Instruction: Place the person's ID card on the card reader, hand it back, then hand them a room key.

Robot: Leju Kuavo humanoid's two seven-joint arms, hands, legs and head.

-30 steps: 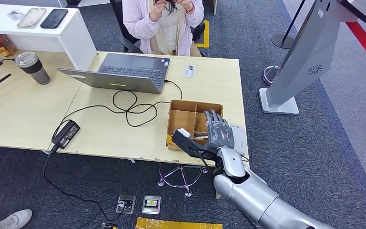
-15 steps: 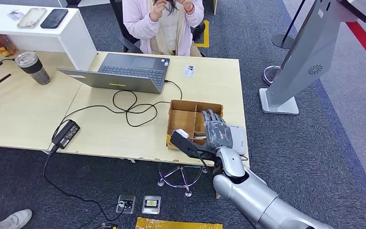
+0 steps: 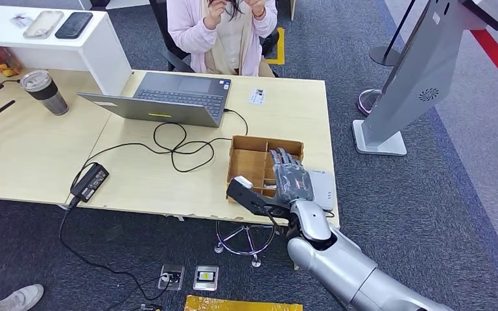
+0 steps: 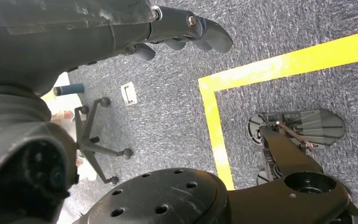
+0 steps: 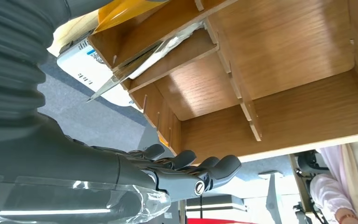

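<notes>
Here the right hand (image 3: 293, 180) hovers over the wooden box (image 3: 251, 159), fingers (image 5: 205, 170) extended, seemingly empty.

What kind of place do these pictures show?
Probably a mock reception desk in an office or lab: a person seated behind a wooden table with a laptop, a wooden divided box, and grey carpet with yellow floor tape.

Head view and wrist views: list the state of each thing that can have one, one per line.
Laptop: lid open, cable plugged in.
Wooden box: open-topped, cards in a near compartment.
ID card: flat on the table near the person.
Cup: upright, lidded.
Right hand: over the box, fingers extended, holding nothing.
Left hand: hanging, fingers extended, empty.
</notes>
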